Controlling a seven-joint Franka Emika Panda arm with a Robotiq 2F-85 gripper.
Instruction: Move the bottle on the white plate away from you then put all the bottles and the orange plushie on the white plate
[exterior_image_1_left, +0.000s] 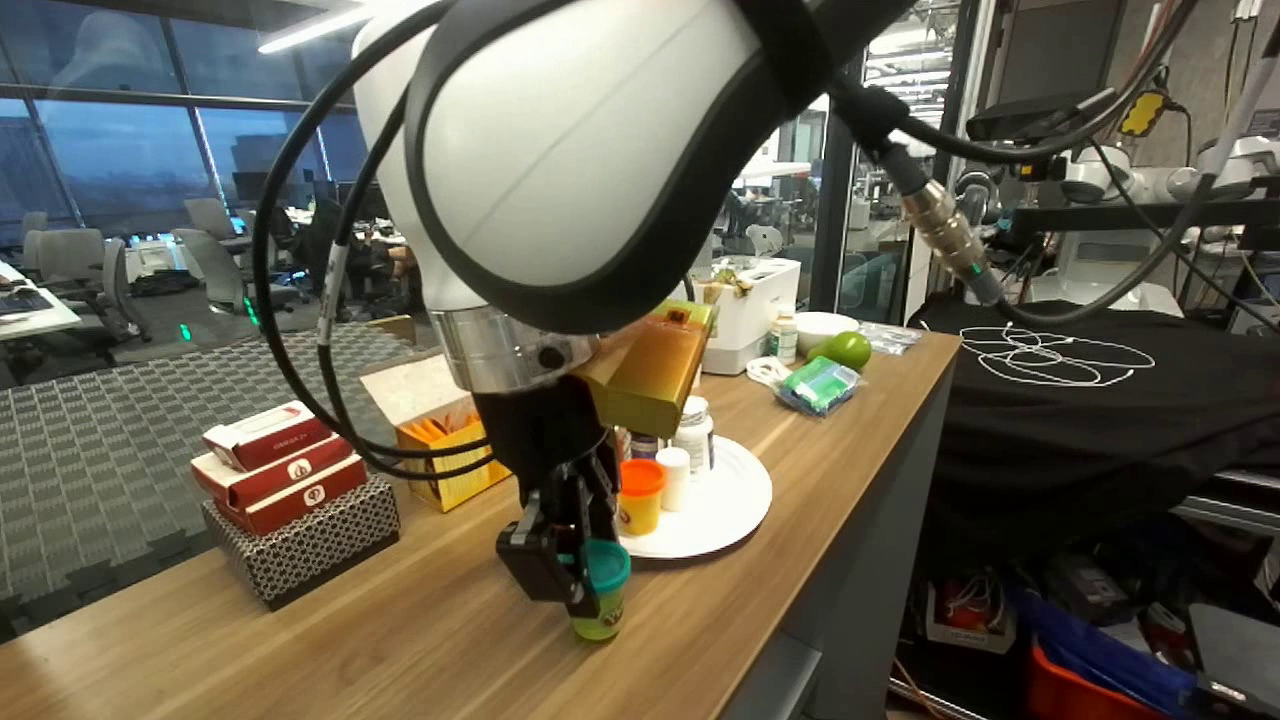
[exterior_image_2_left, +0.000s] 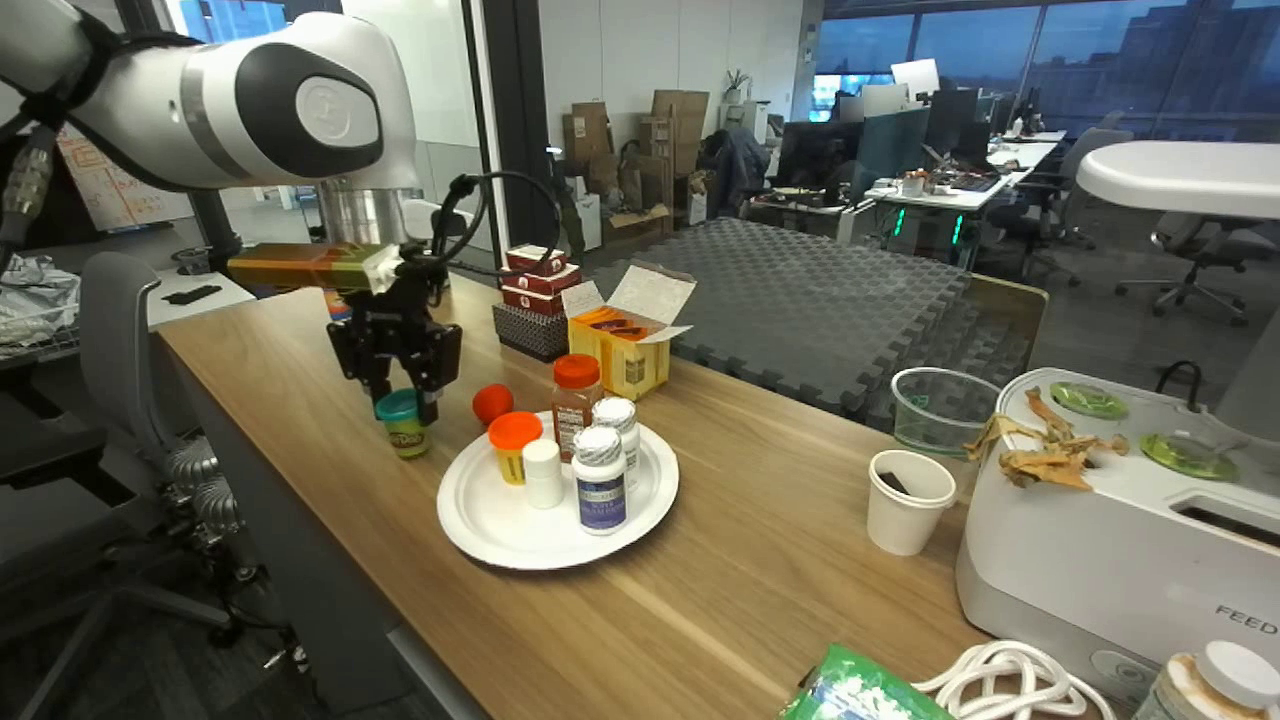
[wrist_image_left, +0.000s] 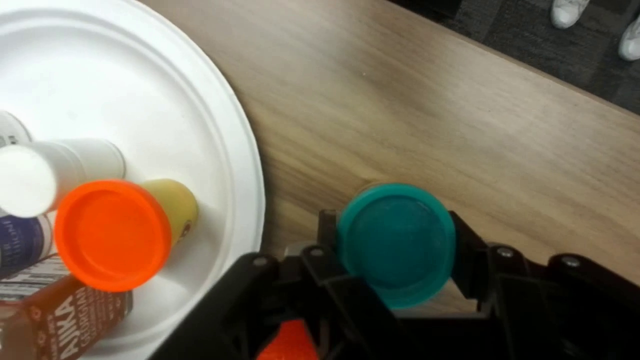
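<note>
Wrist view: the end effector (wrist_image_left: 395, 235) has hold of a teal-lidded tub (wrist_image_left: 397, 252), just beside the white plate (wrist_image_left: 150, 100).
Its part-closed fingers (wrist_image_left: 467, 265) meet the tub on both sides; in an exterior view, I see white bottles (exterior_image_2_left: 600, 480) on the plate and a red-orange ball (exterior_image_2_left: 492, 404) near it on the bench (exterior_image_2_left: 755, 560).

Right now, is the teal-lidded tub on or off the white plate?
Off: bare wood shows between tub and plate in the wrist view.
</note>
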